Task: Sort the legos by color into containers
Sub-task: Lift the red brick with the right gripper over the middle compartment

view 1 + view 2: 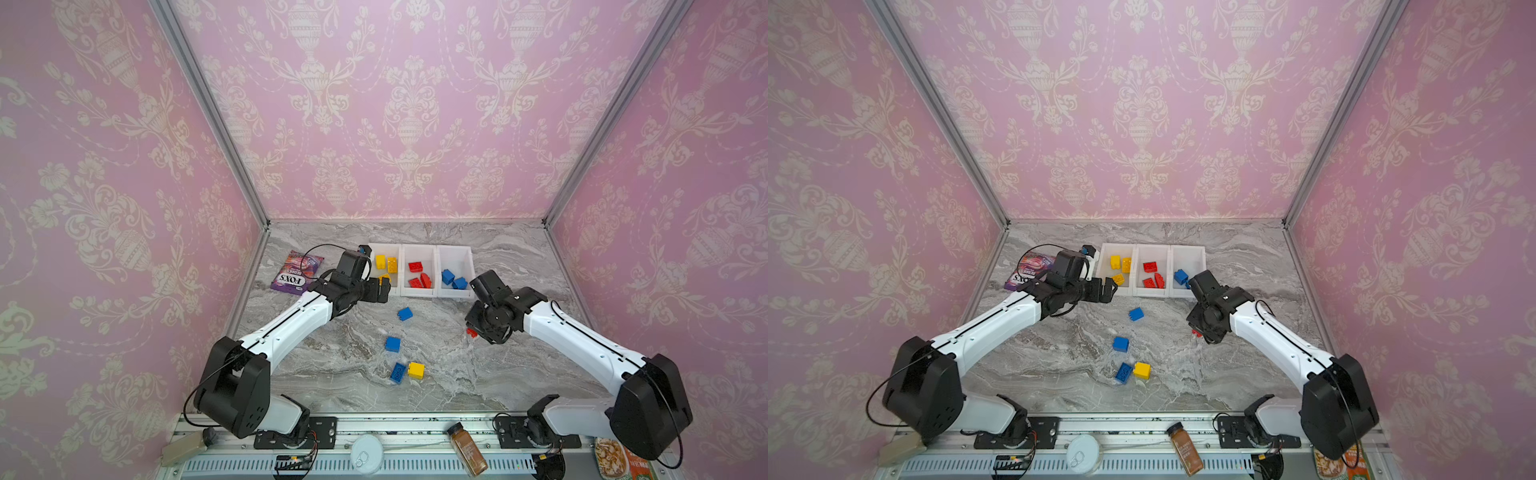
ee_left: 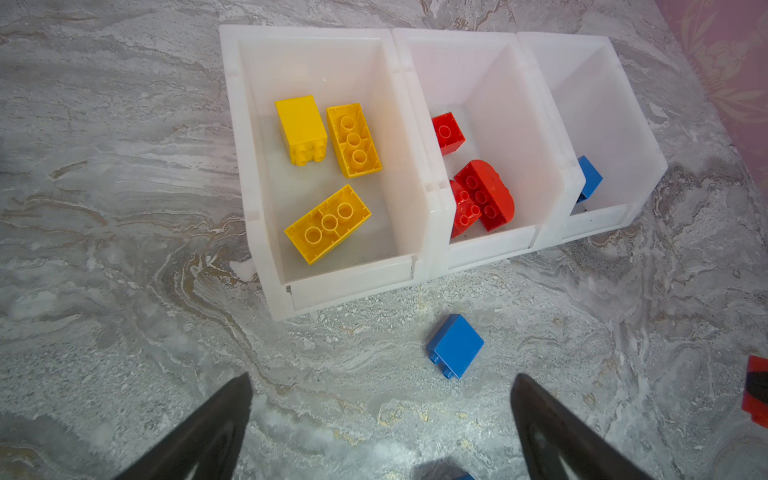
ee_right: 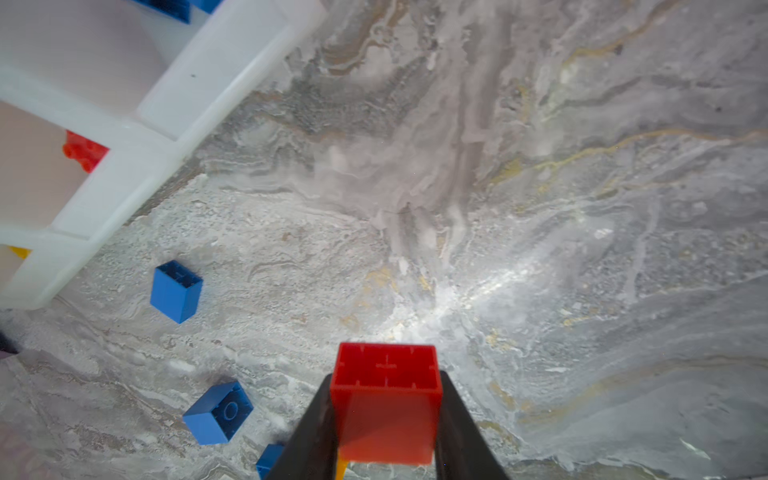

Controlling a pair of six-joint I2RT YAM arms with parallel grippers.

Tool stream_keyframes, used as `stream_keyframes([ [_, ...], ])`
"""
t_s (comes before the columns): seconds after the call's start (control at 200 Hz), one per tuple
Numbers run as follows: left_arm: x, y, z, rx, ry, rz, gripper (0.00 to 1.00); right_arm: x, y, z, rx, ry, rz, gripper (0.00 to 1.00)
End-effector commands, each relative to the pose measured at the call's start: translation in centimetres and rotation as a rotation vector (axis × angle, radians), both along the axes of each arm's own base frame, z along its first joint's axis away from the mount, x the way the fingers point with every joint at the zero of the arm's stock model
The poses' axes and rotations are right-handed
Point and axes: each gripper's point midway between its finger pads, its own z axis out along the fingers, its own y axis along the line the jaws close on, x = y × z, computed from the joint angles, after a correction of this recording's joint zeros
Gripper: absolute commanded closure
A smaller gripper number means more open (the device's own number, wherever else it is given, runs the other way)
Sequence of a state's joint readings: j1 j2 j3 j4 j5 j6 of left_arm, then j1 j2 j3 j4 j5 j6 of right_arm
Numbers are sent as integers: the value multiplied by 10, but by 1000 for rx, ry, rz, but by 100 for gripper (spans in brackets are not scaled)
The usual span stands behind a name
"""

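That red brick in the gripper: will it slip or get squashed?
Probably stiff: the red brick shows straight edges in the right gripper. Likely light, since it looks hollow. Its smooth sides might slip if squeezed loosely.

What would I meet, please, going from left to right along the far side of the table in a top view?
Purple sweets packet → left container with yellow legos → middle container with red legos → right container with blue legos.

Red brick [image 1: 471,332] largely hidden beneath right arm [image 1: 498,311]; snack pouch [image 1: 1034,266] partly covered by left arm [image 1: 1000,320]; blue brick [image 2: 590,178] half concealed behind wall of its container [image 2: 559,141].
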State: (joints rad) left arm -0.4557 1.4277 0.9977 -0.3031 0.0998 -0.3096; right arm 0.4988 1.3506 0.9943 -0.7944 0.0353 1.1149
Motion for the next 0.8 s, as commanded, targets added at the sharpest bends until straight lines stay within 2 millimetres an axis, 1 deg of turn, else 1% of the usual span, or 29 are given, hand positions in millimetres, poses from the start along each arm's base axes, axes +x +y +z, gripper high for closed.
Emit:
stream_keyframes([
  [0.0,-9,1,4,-20,-3,7,1,21,11,15,-46,-61,69,70],
  [0.1,-13,4,2,-21,0,16,1,39,28,23,-41,-94,113,70],
  [0.13,-14,5,1,-22,0,18,1,41,30,20,-47,-89,124,70],
  [0.145,-15,5,0,-22,0,18,1,49,36,31,-33,-120,129,70],
  [0.185,-17,6,-1,-22,1,20,1,58,42,36,-34,-140,144,70],
  [0.375,-23,9,-4,-27,6,29,1,95,61,44,-51,-218,176,69],
  [0.485,-26,11,-5,-31,7,33,1,118,76,50,-38,-258,194,69],
  [0.58,-29,12,-5,-32,7,35,1,135,90,52,-32,-275,222,69],
  [0.711,-32,15,-4,-34,4,41,1,158,108,45,-24,-274,262,69],
  [0.796,-34,16,-3,-37,1,44,1,171,117,39,-31,-272,284,69],
])
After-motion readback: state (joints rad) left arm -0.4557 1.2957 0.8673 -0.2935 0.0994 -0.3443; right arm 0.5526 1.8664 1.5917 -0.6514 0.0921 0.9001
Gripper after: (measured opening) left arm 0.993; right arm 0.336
